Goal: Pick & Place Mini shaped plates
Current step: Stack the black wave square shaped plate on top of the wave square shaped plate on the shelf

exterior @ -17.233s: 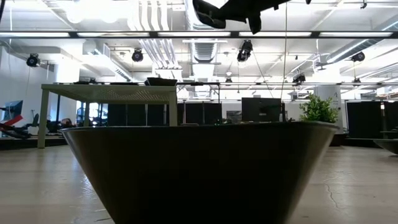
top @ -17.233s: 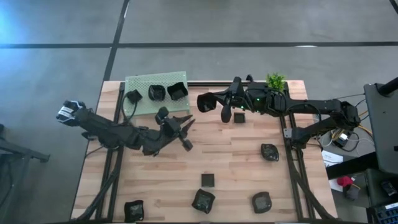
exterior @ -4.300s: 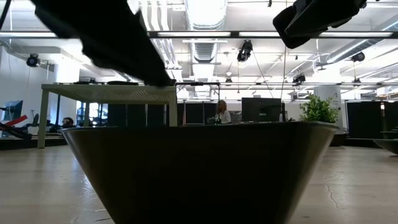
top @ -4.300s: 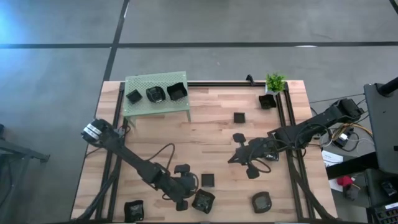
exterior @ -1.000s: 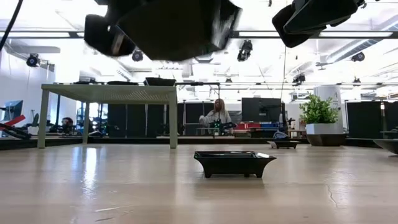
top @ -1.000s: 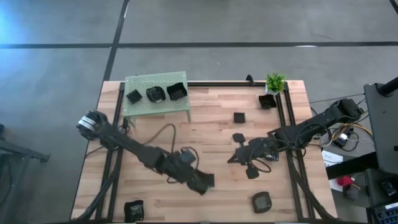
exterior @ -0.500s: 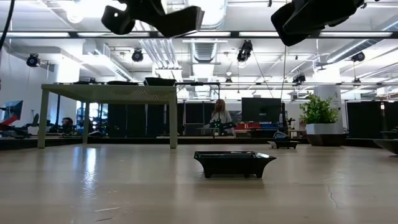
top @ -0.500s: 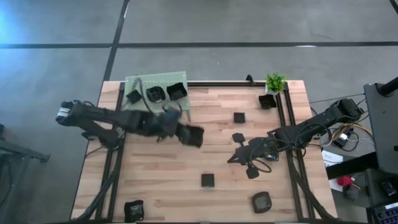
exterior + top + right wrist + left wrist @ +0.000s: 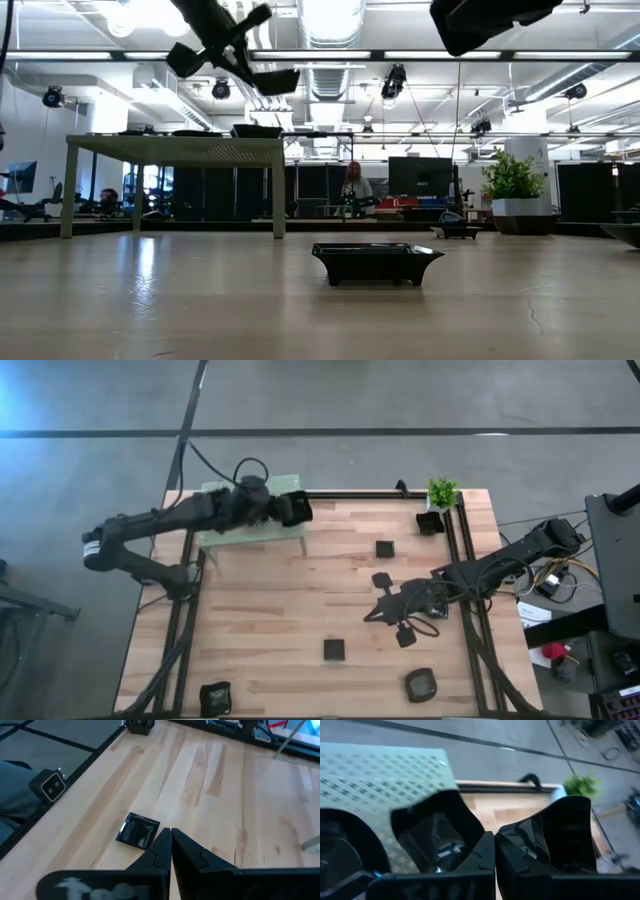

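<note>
Left gripper (image 9: 283,508), clamped on the rim of an angular mini plate (image 9: 297,509) above the green perforated platform's (image 9: 225,493) right end, risks dropping it onto the square plate (image 9: 437,832) already there — or off the edge — while the right gripper (image 9: 372,614) waits shut, holding nothing, mid-table.

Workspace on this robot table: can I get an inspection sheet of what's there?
Surface: wooden table, with a green platform at its far left corner.
Job's things: loose plates scattered on the table; platform plates on top.
Clutter: potted plant.
Grippers: left gripper shut on held plate above the platform; right gripper shut, empty, above the table.
Cables: cable loop on the left arm.
Surroundings: person far behind.
</note>
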Robot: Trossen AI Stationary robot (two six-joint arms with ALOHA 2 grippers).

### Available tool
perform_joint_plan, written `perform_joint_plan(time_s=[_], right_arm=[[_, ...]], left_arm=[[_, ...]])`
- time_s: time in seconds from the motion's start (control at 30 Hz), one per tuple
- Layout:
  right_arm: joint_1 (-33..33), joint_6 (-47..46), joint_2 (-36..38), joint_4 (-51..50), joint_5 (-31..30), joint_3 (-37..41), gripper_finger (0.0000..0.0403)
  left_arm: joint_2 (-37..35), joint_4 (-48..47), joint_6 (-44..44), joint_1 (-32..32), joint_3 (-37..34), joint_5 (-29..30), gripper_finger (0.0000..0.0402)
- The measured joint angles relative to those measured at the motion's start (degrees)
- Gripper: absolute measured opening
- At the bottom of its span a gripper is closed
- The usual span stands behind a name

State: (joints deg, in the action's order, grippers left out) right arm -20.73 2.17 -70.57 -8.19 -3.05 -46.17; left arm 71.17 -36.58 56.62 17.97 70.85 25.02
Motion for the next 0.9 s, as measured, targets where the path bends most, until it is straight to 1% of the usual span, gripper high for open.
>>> perform_joint_plan(time_s=[0.1, 0.17, 0.3, 0.37, 0.43, 0.7, 0.77, 0.9], right_arm=[[0.00, 0.46, 0.01, -0.01, -0.50, -0.52, 0.0008], [0.00, 0.17, 0.05, 0.02, -3.72, -0.82, 0.0008], [0.00, -1.83, 0.11, 0.05, -16.34, -1.17, 0.0008], [0.02, -2.01, 0.11, 0.00, -22.73, -1.09, 0.0008], [0.02, -2.01, 0.11, -0.11, -26.61, -1.03, 0.0008], [0.00, -2.01, 0.11, 0.27, -27.66, -1.08, 0.0008], [0.00, -2.05, 0.11, 0.40, -29.60, -1.08, 0.0008], [0.00, -3.86, 0.11, 2.20, -36.21, -0.81, 0.0008]], left_arm=[[0.51, -0.31, -0.01, 2.59, -0.02, -0.04, 0.0000], [0.56, -1.79, -0.04, 4.02, -0.02, -0.04, 0.0000], [0.71, -6.92, 0.54, 6.16, -0.04, -0.04, 0.0000], [0.71, -7.97, 0.71, 6.83, -0.06, -0.04, 0.0000], [0.71, -8.02, 0.73, 7.31, -0.05, -0.04, 0.0000], [0.71, -8.02, 0.83, 8.32, -0.04, -0.04, 0.0000], [0.71, -8.02, 0.84, 8.29, -0.04, -0.07, 0.0000], [0.71, -8.02, 0.83, 8.29, -0.04, -0.07, 0.0000]])
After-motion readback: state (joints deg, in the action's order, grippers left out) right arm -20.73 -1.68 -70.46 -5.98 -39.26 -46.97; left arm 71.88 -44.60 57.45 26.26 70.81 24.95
